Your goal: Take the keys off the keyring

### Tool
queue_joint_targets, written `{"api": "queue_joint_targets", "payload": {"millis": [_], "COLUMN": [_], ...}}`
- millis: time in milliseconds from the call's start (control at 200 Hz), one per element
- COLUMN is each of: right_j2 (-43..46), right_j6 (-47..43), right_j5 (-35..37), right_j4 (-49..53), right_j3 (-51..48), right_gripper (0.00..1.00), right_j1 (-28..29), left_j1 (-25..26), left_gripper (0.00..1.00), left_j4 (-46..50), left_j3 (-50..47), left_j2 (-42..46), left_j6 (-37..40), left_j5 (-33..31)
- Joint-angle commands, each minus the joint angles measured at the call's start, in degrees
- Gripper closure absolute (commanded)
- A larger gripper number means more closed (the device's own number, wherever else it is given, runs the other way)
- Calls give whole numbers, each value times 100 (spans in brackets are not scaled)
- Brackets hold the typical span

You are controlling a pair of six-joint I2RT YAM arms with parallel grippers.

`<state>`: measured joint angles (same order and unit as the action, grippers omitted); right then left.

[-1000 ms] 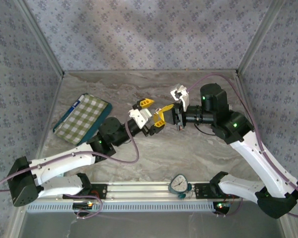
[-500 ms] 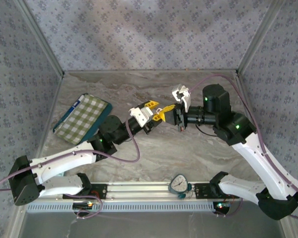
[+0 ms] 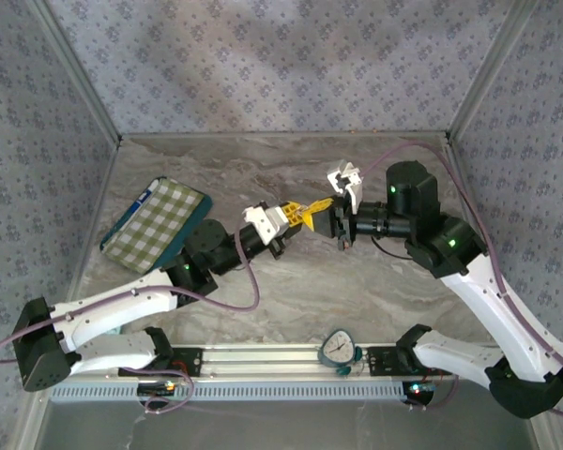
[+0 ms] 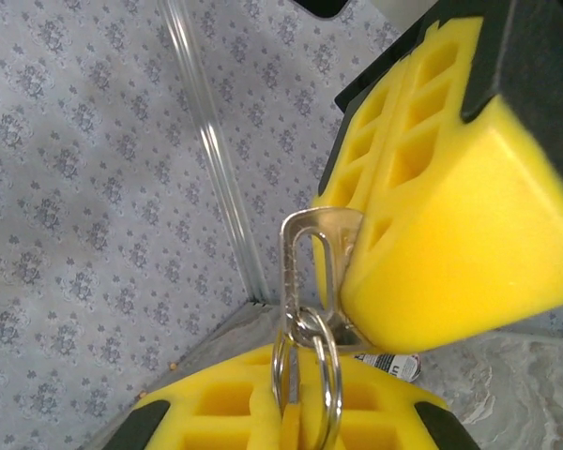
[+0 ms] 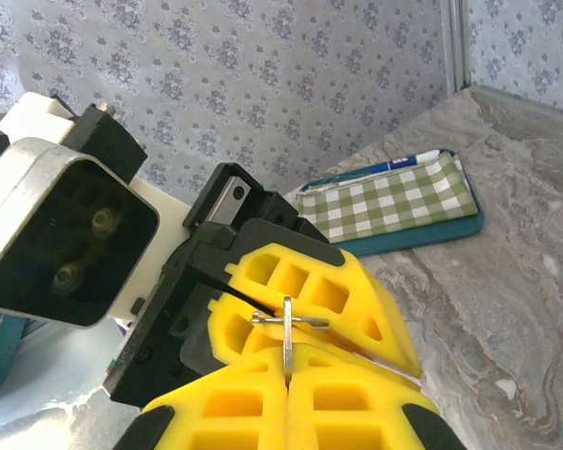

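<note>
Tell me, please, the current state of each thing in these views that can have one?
Left gripper: shut on the keyring.
Right gripper: shut on the key.
Key: on the keyring, not yet removed.
Keyring: held in mid-air between the grippers.
Checkered cloth: lying flat, folded.

Overhead camera faces down the table (image 3: 291, 281); both close wrist cameras share the keyring (image 4: 305, 361).

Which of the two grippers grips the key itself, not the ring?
The right gripper: it pinches the key, while the left gripper clamps the ring.
</note>
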<state>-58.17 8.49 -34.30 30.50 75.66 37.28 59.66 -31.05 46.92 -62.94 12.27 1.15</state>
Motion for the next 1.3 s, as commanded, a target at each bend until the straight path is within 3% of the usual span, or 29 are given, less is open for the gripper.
{"api": "queue_joint_targets", "payload": {"millis": [0,275,450,710,875,1144,1294], "right_j2": [247,855,1504,2015,2049,1644,1409], "right_j6": [-334,-1200,-2054,-2838,-3598,-4979,-5352], "right_j5": [172,357,707,1281,1988,3972,4446], "right_j4": [-163,-650,-1017,-1086,-676,-80,201], "right_j3": [-149,-683,-1447,-1832,-1742,-1450,-1284], "right_gripper": [100,100,100,100,100,100,100], "right_j1": [18,285,618,1106,1831,3520,4014], "left_j1": [-16,-283,-481,-597,-807,-1138,-1283], "left_gripper": [100,100,100,100,100,100,100], "left_j4": [5,288,504,1013,1396,2103,2344], "left_j3": [134,168,285,554,764,1249,1405], "left_j2": [257,474,537,519,554,433,392], "left_j6": [-161,-767,-1207,-1567,-1886,-2212,-2295], "left_j5": [30,431,806,1198,1430,1866,2043]}}
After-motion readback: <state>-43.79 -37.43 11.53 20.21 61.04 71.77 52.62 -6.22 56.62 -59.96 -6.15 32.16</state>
